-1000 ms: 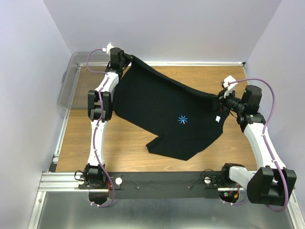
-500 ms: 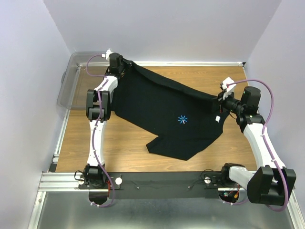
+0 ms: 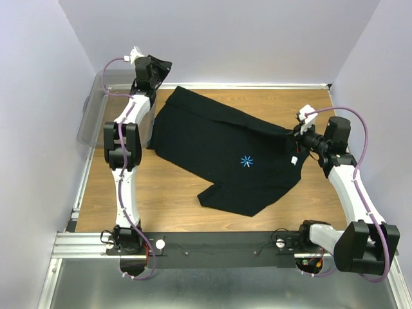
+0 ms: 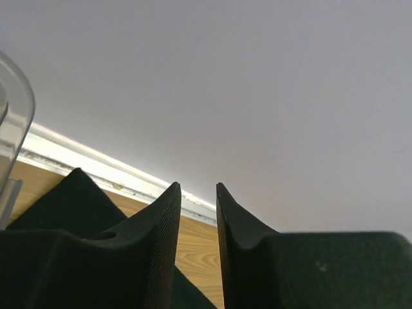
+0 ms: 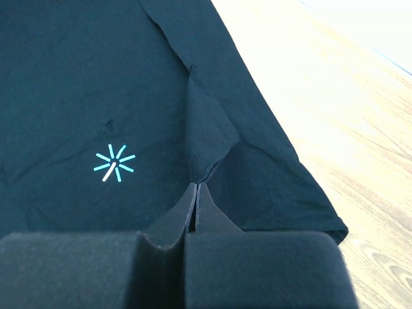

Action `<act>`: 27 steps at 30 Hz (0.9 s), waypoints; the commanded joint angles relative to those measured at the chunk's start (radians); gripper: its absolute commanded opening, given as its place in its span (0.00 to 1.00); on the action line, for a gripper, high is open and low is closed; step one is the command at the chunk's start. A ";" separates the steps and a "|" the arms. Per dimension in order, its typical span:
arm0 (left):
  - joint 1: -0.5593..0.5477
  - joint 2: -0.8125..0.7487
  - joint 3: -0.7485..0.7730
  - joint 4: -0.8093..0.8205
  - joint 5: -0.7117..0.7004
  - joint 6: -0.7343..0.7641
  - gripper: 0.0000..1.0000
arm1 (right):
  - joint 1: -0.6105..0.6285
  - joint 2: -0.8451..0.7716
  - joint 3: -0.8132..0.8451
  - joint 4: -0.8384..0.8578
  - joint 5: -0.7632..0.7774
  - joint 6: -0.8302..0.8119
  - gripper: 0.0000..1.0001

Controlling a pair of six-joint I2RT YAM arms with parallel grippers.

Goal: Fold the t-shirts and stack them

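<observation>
While the black t-shirt lies spread across the wooden counter, blue star print facing up, the right pincer is clamped tight on a pinched fold at its right edge. The left pincer hangs high by the back wall — jaws slightly parted, empty — near the clear bin at the counter's far-left corner.
</observation>
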 commanded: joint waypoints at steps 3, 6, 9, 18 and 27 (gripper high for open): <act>0.008 -0.115 -0.070 0.040 -0.004 0.068 0.37 | 0.006 0.001 -0.016 -0.033 -0.025 -0.039 0.00; 0.009 -0.182 -0.134 0.076 0.015 0.108 0.41 | 0.009 0.002 -0.016 -0.053 -0.037 -0.062 0.00; 0.017 -0.261 -0.197 0.120 0.037 0.131 0.42 | 0.018 0.011 -0.019 -0.065 -0.043 -0.077 0.01; 0.057 -0.480 -0.468 0.211 0.169 0.151 0.43 | 0.051 0.013 -0.022 -0.110 -0.066 -0.117 0.01; 0.094 -0.695 -0.703 0.251 0.305 0.188 0.44 | 0.095 -0.015 -0.021 -0.176 -0.091 -0.175 0.01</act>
